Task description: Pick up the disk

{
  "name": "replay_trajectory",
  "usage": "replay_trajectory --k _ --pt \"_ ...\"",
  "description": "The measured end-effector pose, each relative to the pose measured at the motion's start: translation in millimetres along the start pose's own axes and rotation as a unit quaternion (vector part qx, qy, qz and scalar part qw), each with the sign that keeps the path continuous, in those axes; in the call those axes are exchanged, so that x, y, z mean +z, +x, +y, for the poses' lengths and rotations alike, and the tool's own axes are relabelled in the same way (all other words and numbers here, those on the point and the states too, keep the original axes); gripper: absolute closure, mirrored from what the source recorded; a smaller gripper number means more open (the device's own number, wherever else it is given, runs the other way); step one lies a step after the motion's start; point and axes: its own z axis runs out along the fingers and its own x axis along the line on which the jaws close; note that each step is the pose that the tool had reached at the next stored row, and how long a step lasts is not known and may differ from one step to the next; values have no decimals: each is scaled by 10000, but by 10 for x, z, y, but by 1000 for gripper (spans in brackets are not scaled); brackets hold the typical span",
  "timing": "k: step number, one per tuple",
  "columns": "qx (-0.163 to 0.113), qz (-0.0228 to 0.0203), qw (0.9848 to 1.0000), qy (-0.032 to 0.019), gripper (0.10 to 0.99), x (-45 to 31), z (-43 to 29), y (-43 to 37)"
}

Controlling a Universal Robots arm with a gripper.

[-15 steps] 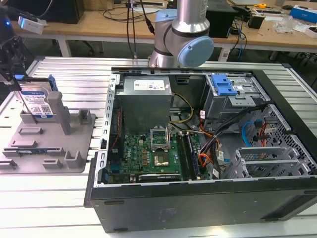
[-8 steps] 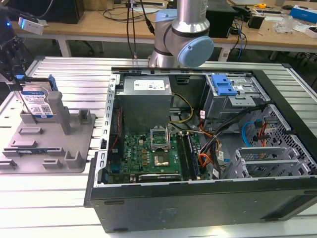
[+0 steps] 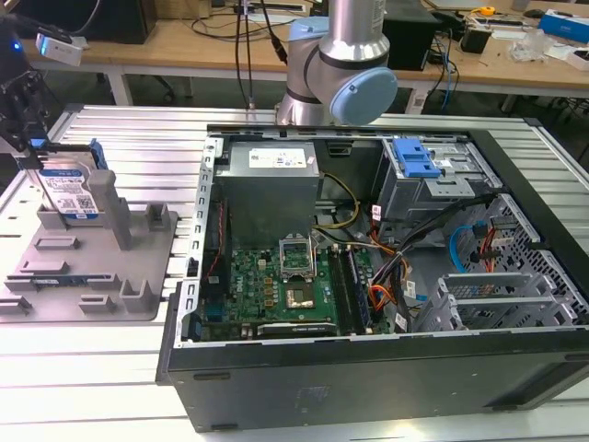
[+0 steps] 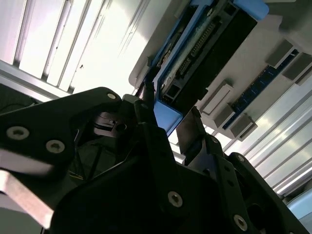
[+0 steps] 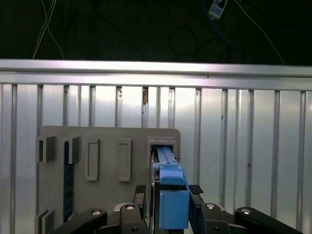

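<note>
The disk [image 3: 74,191] stands on edge in a slot of the grey fixture plate [image 3: 138,262] at the exterior view's left, its white-and-blue label facing the camera and blue rails along its edges. My gripper [image 3: 37,147] comes down on its top edge. In the first wrist view the disk's blue rail [image 5: 171,200] runs between the two black fingers [image 5: 140,190], which sit tight against both sides. The second wrist view shows the disk [image 4: 195,53] edge-on, its blue end tab between the fingertips [image 4: 195,126]. The gripper is shut on the disk.
An open computer case [image 3: 368,276] fills the middle and the exterior view's right, with a grey power-supply box [image 3: 271,189], a motherboard [image 3: 285,285] and a blue drive-cage bracket [image 3: 414,158]. The arm's base [image 3: 336,74] rises behind it. Grey posts [image 3: 109,207] stand on the fixture beside the disk.
</note>
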Motion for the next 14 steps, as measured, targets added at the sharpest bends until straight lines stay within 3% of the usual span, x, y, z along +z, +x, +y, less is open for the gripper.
replay_trajectory --k 14 --pt "71 -1 10000 -2 631 38 -4 0"
